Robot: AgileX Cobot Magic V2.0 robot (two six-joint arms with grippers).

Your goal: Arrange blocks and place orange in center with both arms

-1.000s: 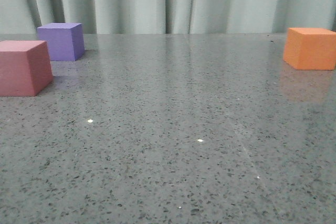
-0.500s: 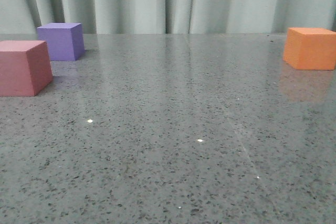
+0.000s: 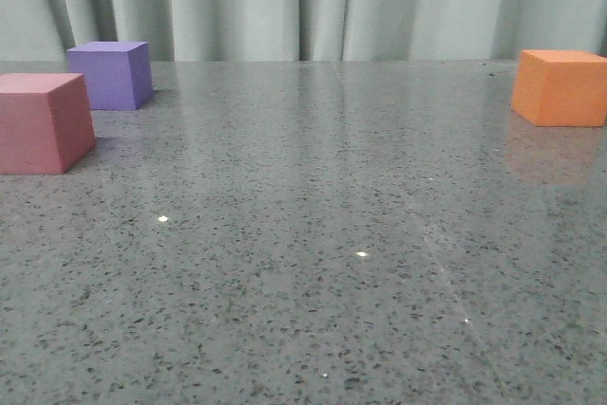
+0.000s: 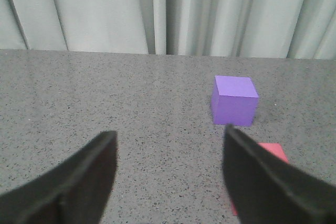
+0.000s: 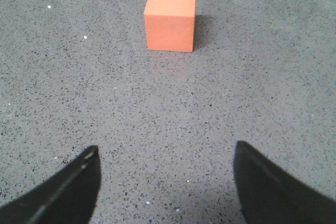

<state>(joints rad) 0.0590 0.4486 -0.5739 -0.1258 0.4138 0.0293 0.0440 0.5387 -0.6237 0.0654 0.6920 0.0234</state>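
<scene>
Nearest the robot, both grippers hang above the grey desk (image 3: 313, 263) with nothing between their fingers: the left gripper (image 4: 169, 145) is spread wide, and the right gripper (image 5: 167, 156) is spread wide too. Farther out along the left edge sits the pink-red block (image 3: 43, 122), partly hidden behind a finger in the left wrist view, with the purple block (image 3: 111, 74) just behind it toward the far left corner. The orange block (image 3: 561, 87) rests at the right edge, well apart from the other two, straight ahead of the right gripper, and the curtain (image 3: 303, 2) hangs beyond the far edge.
</scene>
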